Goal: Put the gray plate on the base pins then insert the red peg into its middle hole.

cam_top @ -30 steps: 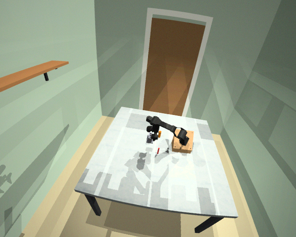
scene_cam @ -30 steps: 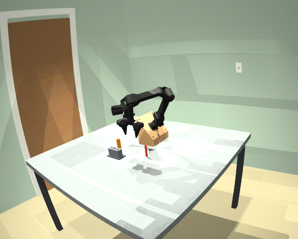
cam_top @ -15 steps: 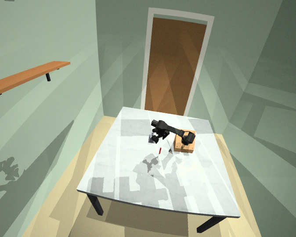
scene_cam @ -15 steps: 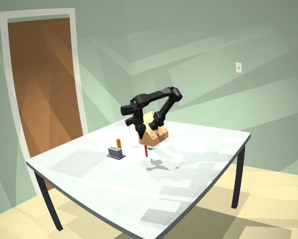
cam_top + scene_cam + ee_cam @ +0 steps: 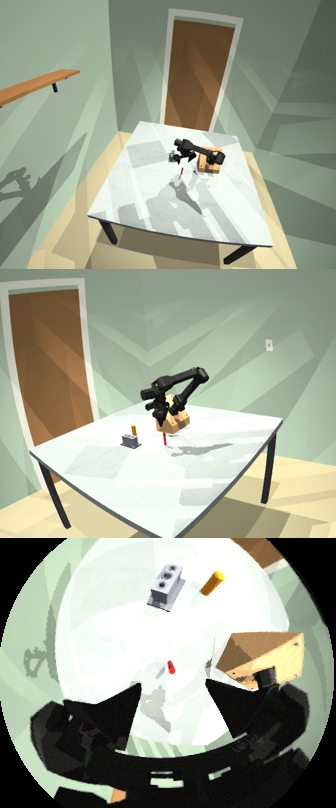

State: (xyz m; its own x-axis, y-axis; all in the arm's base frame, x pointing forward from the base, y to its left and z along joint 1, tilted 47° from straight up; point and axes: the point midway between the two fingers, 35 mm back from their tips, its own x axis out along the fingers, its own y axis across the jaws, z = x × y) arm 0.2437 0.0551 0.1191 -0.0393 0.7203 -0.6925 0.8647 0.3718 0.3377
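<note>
The gray plate (image 5: pixel 129 440) (image 5: pixel 159 594) lies flat on the darker gray base (image 5: pixel 132 446) (image 5: pixel 175 597), with no visible gap. Three holes show in its top, and no peg stands in the middle one. In the top view the arm partly covers it. The red peg (image 5: pixel 182 171) (image 5: pixel 164 439) (image 5: pixel 171 667) stands upright on the table, apart from the base. My gripper (image 5: pixel 184 162) (image 5: pixel 174 684) is open and empty, pointing down above the peg. In the wrist view the peg shows between and slightly beyond the fingertips. The fingers overlap in the exterior view.
An orange cylinder (image 5: pixel 133 430) (image 5: pixel 212 583) stands upright beside the base. A wooden block (image 5: pixel 209 169) (image 5: pixel 165 429) (image 5: pixel 250 645) with sloped faces stands near the peg, beneath part of the arm. The table (image 5: pixel 126 196) (image 5: pixel 140 498) has a light marbled top crossed by shadows.
</note>
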